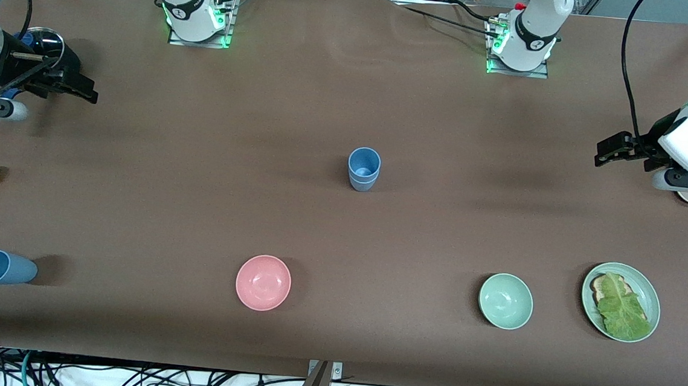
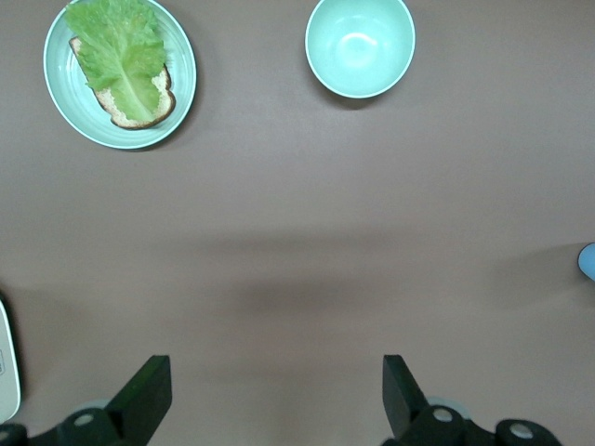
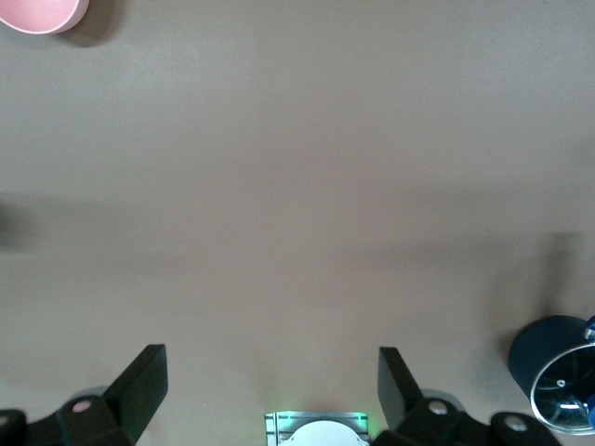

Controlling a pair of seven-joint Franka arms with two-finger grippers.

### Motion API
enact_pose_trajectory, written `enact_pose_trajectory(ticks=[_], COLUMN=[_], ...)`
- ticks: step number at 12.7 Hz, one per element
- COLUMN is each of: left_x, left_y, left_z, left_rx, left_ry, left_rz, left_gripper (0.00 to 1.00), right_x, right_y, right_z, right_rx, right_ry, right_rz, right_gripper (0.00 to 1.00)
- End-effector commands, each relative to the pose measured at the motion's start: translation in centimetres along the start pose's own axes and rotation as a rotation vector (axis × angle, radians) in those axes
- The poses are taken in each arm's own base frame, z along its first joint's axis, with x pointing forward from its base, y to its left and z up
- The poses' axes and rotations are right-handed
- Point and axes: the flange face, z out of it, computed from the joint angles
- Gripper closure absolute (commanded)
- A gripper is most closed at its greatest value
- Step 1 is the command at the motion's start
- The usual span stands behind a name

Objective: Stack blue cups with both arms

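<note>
A stack of blue cups [image 1: 363, 169] stands upright mid-table, between both grippers and well apart from each. A lone blue cup [image 1: 4, 268] stands upright toward the right arm's end, nearer the camera than the right gripper [image 1: 79, 86]. Both it and the left gripper [image 1: 608, 150] hang spread and empty, holding nothing. Risk: the lone cup may tip when pinched, or a skewed insertion could topple the stack.

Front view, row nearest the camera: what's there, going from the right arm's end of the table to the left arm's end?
Light blue cup standing upright → pink bowl → pale green bowl → green plate holding bread and a lettuce leaf.
</note>
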Motion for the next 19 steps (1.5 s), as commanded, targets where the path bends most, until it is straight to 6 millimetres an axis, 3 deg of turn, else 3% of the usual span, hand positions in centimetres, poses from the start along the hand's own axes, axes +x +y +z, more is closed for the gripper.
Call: enact_pose_trajectory(ticks=[1,4,11,19], left_x=[-0.2,-0.2,-0.2,-0.2], left_y=[0.1,0.1,0.1,0.1], left_z=[-0.5,-0.5,-0.5,-0.5], left_rx=[-0.019,-0.019,-0.019,-0.019], left_ry=[-0.004,-0.004,-0.004,-0.004], left_rz=[0.02,0.02,0.02,0.021], left_gripper=[0.0,0.0,0.0,0.0], right_x=[-0.1,0.2,-0.3,-0.6], right_y=[0.7,1.8,1.8,1.4], right_z=[0.2,0.1,-1.7,-1.3], right_rx=[-0.001,-0.001,-0.026,-0.021], right_ry=[0.008,0.024,0.03,-0.004], right_rz=[0.007,0.017,0.011,0.012], right_gripper=[0.0,0.0,0.0,0.0])
